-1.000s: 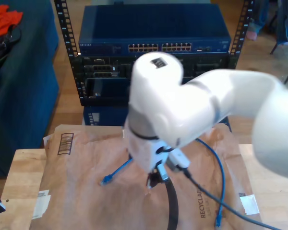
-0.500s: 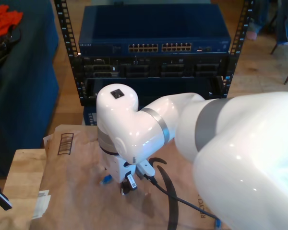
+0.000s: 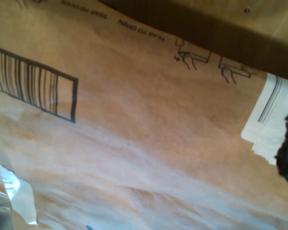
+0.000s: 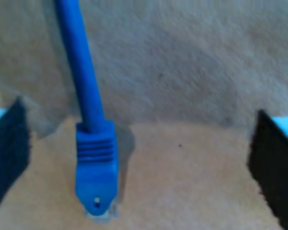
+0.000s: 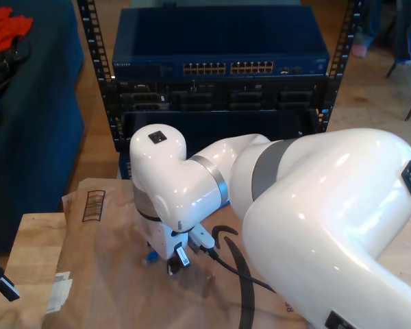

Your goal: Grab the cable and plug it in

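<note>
Cable: the bright blue cable [image 4: 81,67] is lying on the brown paper sheet [image 5: 109,274], its plug [image 4: 96,170] resting flat on the paper with the cord running away from it. In the exterior view a sliver of the plug [image 5: 149,259] is showing just beside the wrist of the big white arm [image 5: 260,205].

My second end effector [image 4: 139,158]: it is hanging low over the plug with its dark fingers [image 4: 273,163] spread wide, one on each side, neither touching the plug. The plug is sitting nearer one finger than the other. In the exterior view this is the white arm that is reaching down to the paper from the exterior view's right.

My first end effector: its wrist view is looking along the paper at a printed barcode [image 3: 36,86] and a white label [image 3: 269,124]; its fingers are wide apart.

Surface: a pale wooden surface [image 5: 27,240] is carrying the paper sheet.

Rack: a dark equipment rack [image 5: 219,75] is standing behind the surface, with a row of ports [image 5: 229,68] across the blue switch near its top.
</note>
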